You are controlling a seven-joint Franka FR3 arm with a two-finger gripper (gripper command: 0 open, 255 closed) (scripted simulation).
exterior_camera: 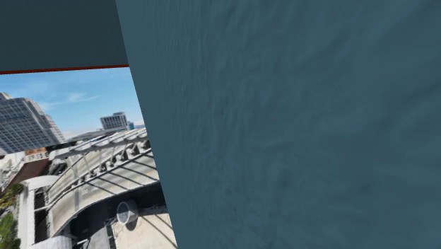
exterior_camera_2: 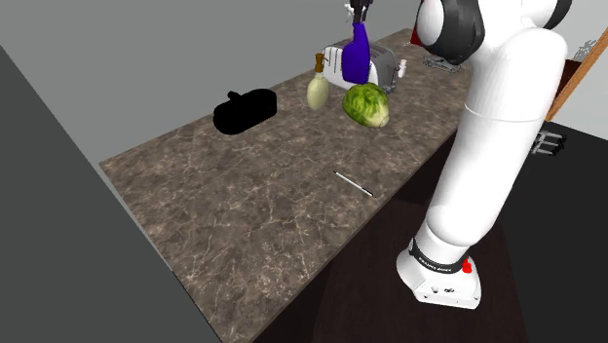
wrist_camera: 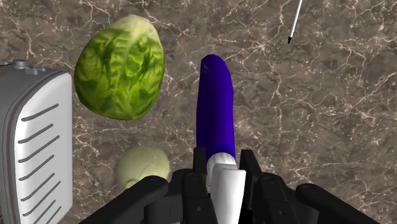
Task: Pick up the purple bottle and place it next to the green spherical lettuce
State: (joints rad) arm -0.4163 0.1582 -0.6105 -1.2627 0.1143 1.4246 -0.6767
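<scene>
My gripper (wrist_camera: 223, 167) is shut on the white neck of the purple bottle (wrist_camera: 215, 108), which hangs below the fingers over the marbled counter. In the second exterior view the purple bottle (exterior_camera_2: 357, 57) is held up at the far end of the counter, with the gripper (exterior_camera_2: 361, 14) on its top. The green lettuce (exterior_camera_2: 366, 104) lies on the counter just in front of and below the bottle. Seen from the wrist, the lettuce (wrist_camera: 121, 67) sits beside the bottle, apart from it.
A pale green bottle with a cork (exterior_camera_2: 318, 90) stands beside the lettuce, and a white toaster (exterior_camera_2: 382, 66) is behind the purple bottle. A black object (exterior_camera_2: 245, 110) and a thin pen (exterior_camera_2: 354, 184) lie on the brown marbled counter (exterior_camera_2: 244, 224). A teal wall (exterior_camera: 297, 120) blocks the shoulder view.
</scene>
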